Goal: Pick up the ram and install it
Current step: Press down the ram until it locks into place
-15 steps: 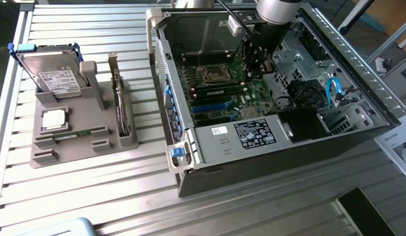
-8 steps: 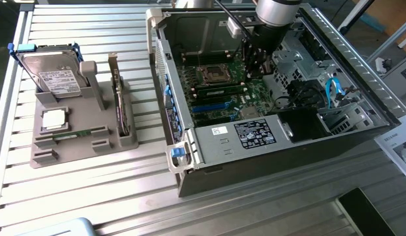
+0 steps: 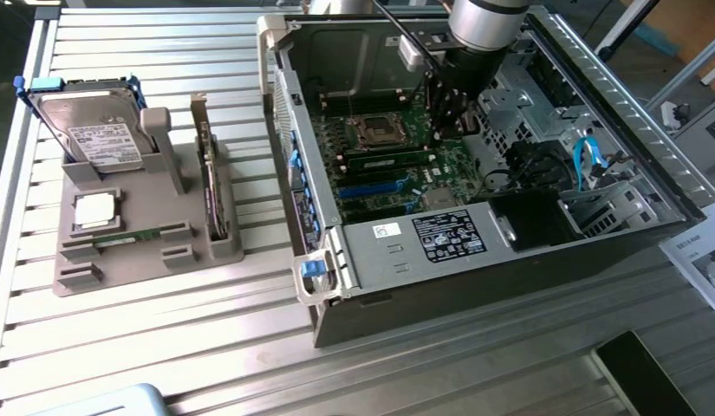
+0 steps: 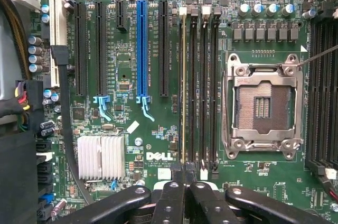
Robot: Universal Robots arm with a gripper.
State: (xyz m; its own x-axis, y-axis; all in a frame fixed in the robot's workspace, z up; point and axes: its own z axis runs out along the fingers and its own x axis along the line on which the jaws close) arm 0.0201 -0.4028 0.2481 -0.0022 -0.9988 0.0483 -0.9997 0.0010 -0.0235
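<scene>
One stick of ram stands on edge in the memory slot nearest the blue expansion slot of the motherboard. Fingers, clenched together, sit over one end of the stick; whether they pinch it cannot be told. CPU socket lies beyond the remaining memory slots. Computer case rests on the slatted bench; at the exterior view's left, well apart, a grey holder carries a hard drive.
</scene>
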